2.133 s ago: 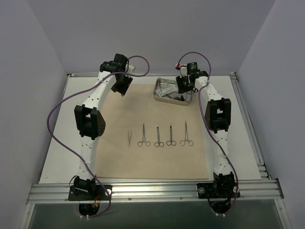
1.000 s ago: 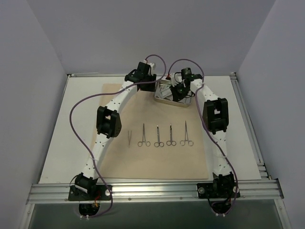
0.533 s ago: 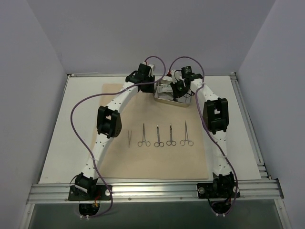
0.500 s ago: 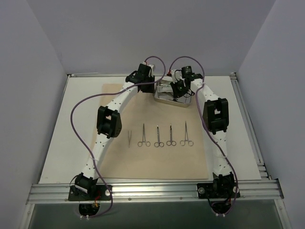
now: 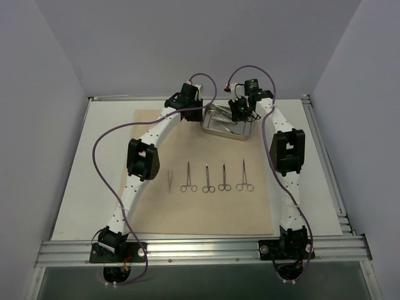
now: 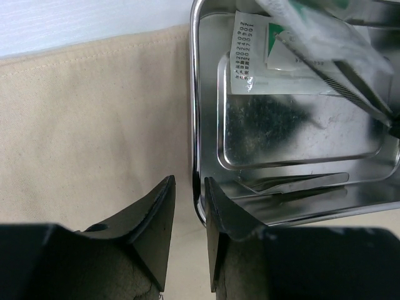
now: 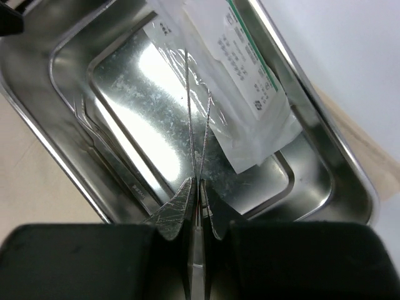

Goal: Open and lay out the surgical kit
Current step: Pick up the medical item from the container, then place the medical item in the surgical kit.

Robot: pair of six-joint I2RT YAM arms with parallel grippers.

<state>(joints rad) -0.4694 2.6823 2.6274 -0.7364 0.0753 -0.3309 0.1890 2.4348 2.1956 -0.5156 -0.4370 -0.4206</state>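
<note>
The white table (image 5: pixel 81 187) stands inside a three-sided enclosure formed by a plain back wall (image 5: pixel 200 44), left wall (image 5: pixel 31 156) and right wall (image 5: pixel 375 125), all pale grey. An aluminium rail (image 5: pixel 200 249) runs along the near table edge. Lighting is even and diffuse, casting only soft shadows.

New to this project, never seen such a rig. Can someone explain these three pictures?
These are two robot arms bolted at a table's near edge. The wide picture looks down from above and behind them; the other two come from a camera on each wrist. On a beige cloth lie tweezers and four clamps in a row, with a steel tray behind holding packets. The left gripper straddles the tray's rim. The right gripper is shut on a thin two-pronged tool pointing into the tray.
</note>
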